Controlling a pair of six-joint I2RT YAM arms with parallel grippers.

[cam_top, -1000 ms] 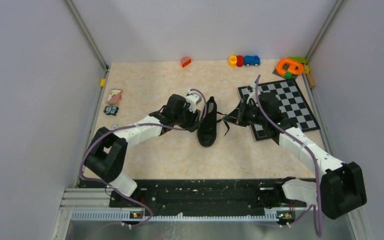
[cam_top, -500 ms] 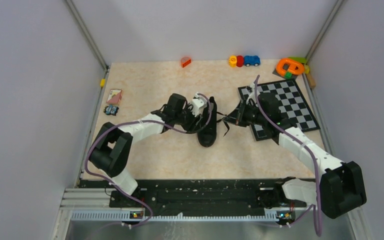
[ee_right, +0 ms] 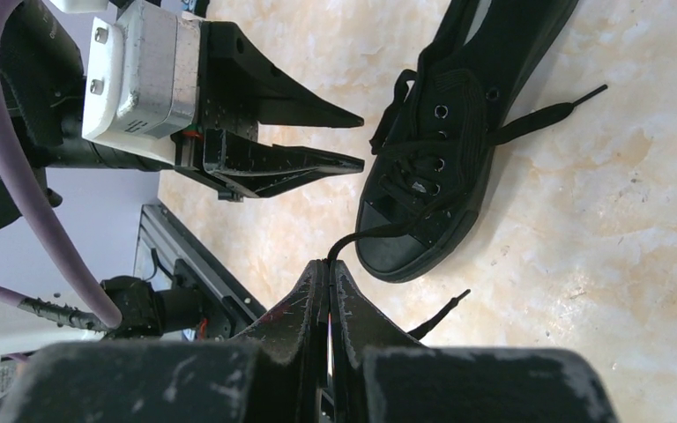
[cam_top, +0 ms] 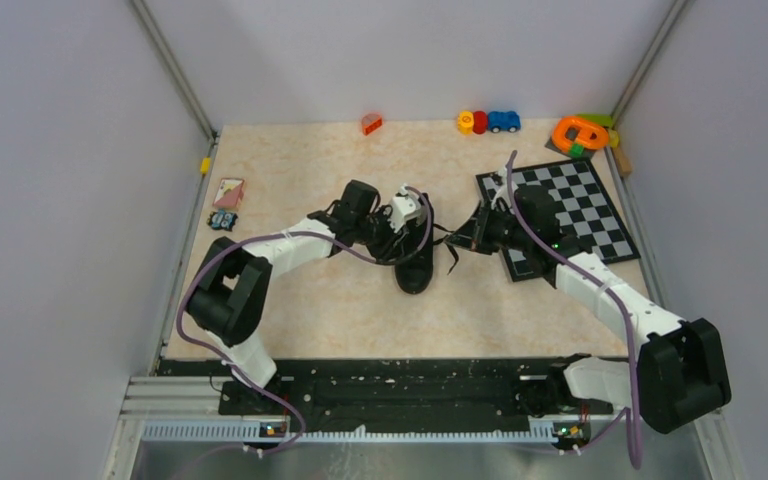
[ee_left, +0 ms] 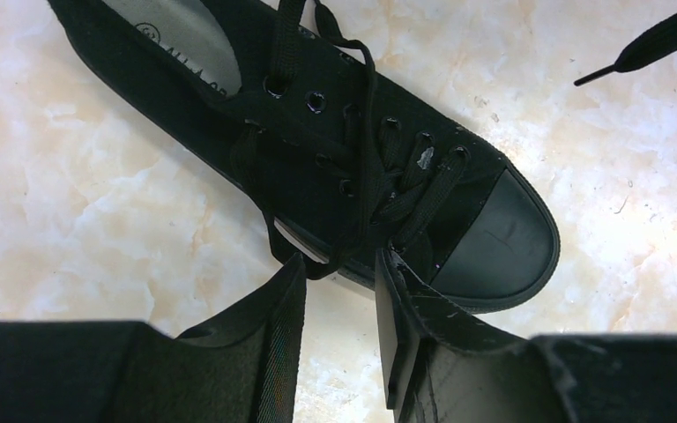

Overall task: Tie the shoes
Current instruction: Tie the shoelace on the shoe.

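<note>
Shifted further over the black canvas sneaker [ee_left: 494,238], the left gripper [ee_left: 339,264] hangs narrowly parted and empty near the toe, while the right gripper [ee_right: 328,264] pinches a thin black lace [ee_right: 388,227].

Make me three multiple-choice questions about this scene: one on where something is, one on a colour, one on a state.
1. The chessboard lies where from the sneaker? A left; B right; C beneath it.
2. The toe cap is: A white; B blue; C black.
3. The right pincer is: A shut on a lace; B wide open; C shut on the chessboard.
Answers: B, the top view shows it on the sneaker's right; C, the left wrist view shows it black; A, its own view shows it pinching the lace.
</note>
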